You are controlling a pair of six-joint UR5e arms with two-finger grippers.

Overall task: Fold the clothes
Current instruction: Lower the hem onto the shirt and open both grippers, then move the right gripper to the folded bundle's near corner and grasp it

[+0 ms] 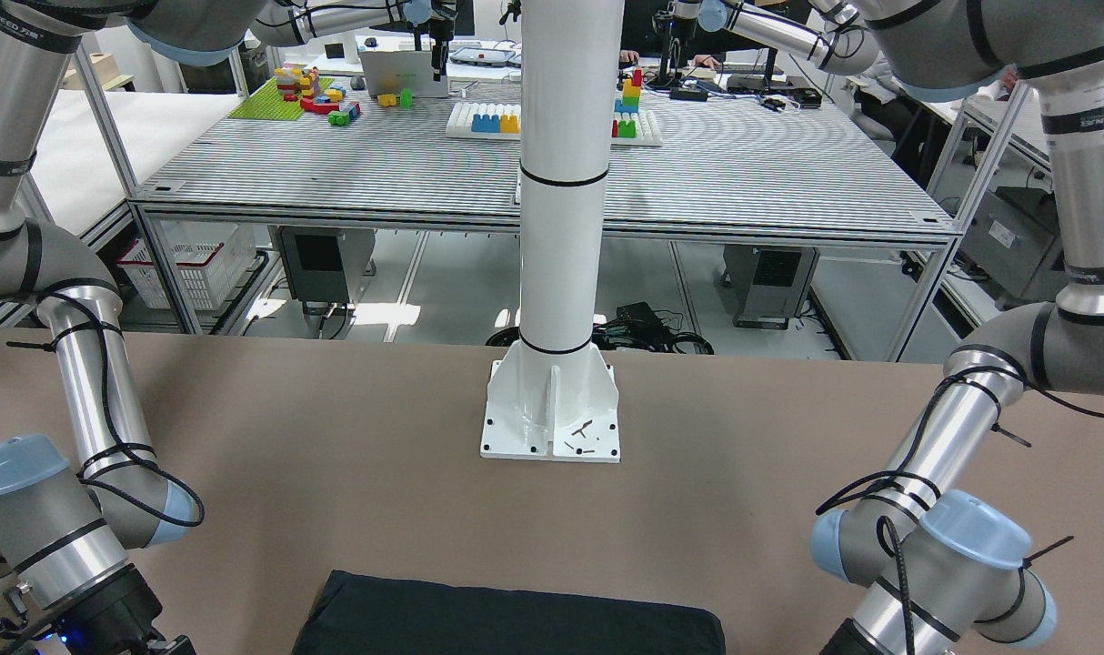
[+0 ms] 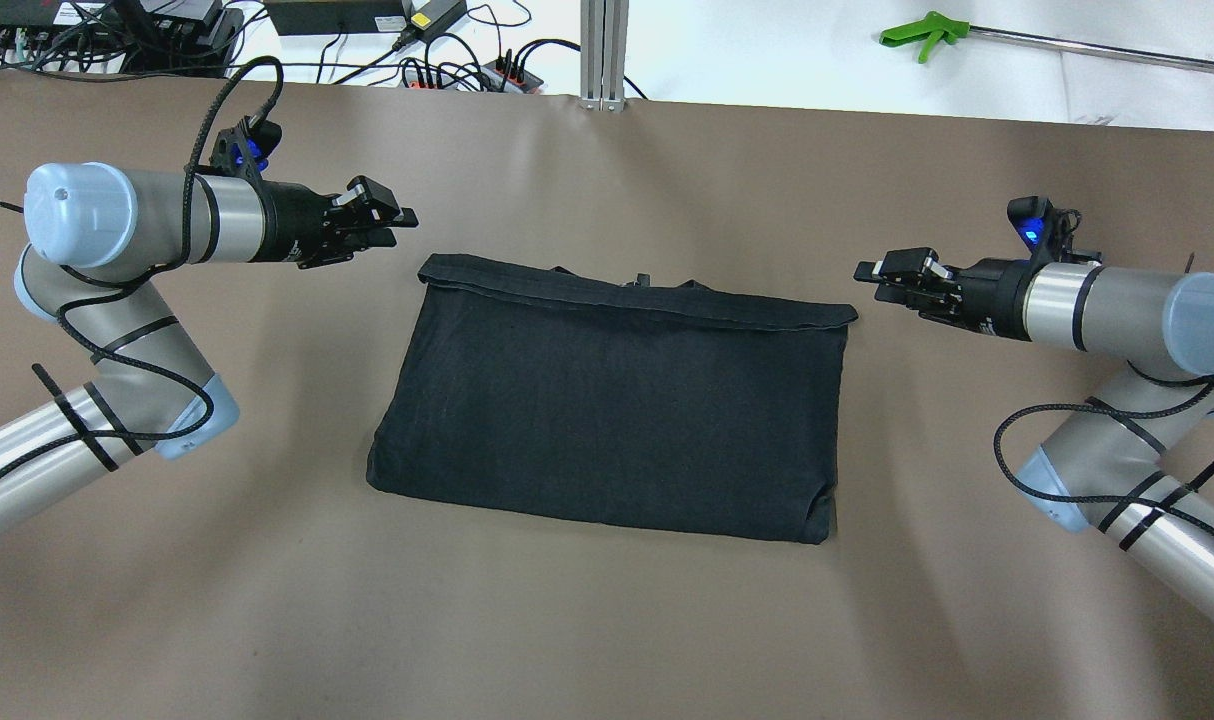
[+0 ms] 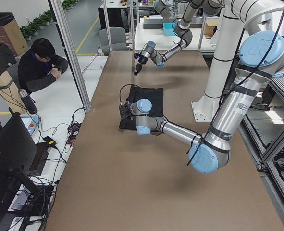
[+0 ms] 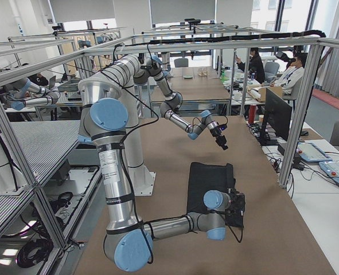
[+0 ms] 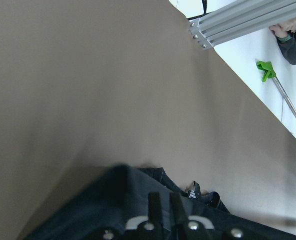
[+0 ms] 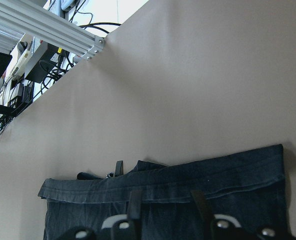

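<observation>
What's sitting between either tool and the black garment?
Nothing visible. The left tool and right tool each hover just off a far corner of the folded black garment, with only bare brown table in the gaps.

The garment lies at the centre of the surface. The left pincer is near its far left corner, the right pincer just beside its far right corner. A grabber lies beyond the far edge, right.
</observation>
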